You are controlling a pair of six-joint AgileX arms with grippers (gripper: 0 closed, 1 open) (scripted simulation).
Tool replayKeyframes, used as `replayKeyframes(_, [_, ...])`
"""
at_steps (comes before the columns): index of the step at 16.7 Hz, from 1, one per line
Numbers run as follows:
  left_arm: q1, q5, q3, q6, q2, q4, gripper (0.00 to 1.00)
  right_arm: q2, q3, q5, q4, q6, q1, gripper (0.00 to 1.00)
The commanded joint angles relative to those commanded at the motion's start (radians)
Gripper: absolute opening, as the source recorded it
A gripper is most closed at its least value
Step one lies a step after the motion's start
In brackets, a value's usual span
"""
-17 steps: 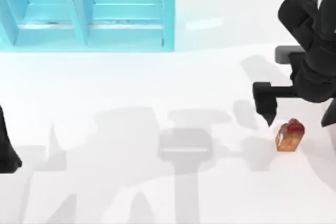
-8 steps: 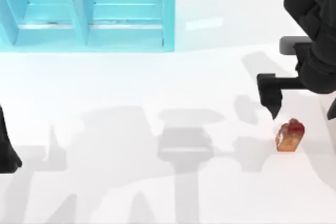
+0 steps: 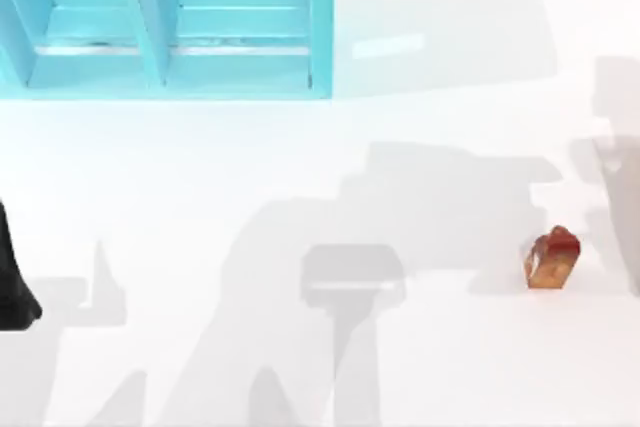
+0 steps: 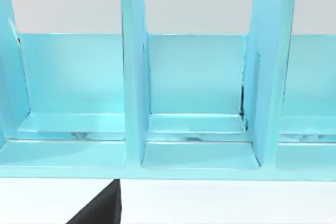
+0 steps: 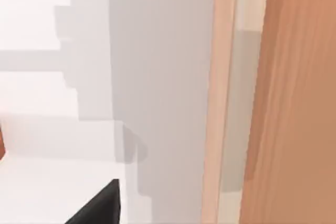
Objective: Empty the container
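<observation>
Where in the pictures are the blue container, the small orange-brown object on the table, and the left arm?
blue container (image 3: 180,22): top view, on a divider wall between two compartments.
orange-brown object (image 3: 552,259): top view, on the middle of its body, at the table's right.
left arm (image 3: 12,282): top view, on its dark part at the left edge.

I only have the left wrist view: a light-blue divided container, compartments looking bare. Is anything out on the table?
Observer: Yes. The top view has a small reddish-brown block on the white table, toward its right side, far from the light-blue divided container.
Operator: Where's my left arm?
Observer: At the table's left edge, apart from the container.
Operator: And the right wrist camera?
Observer: It faces white table beside an orange-brown wooden panel.
</observation>
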Motion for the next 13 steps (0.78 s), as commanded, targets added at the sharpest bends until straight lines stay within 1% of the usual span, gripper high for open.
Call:
replayKeyframes(3, [0.000,0.000,0.000,0.000,0.000,0.000,1.00,0.046,0.101,0.000,-0.050,-0.215,-0.221,1.00])
replayKeyframes(6, [0.000,0.000,0.000,0.000,0.000,0.000,1.00,0.072,0.199,-0.008,-0.088,-0.357,-0.362,1.00])
replayKeyframes(8, [0.000,0.000,0.000,0.000,0.000,0.000,1.00,0.074,0.240,-0.016,-0.101,-0.399,-0.403,1.00])
replayKeyframes(13, [0.000,0.000,0.000,0.000,0.000,0.000,1.00,0.071,0.239,-0.015,-0.097,-0.403,-0.405,1.00])
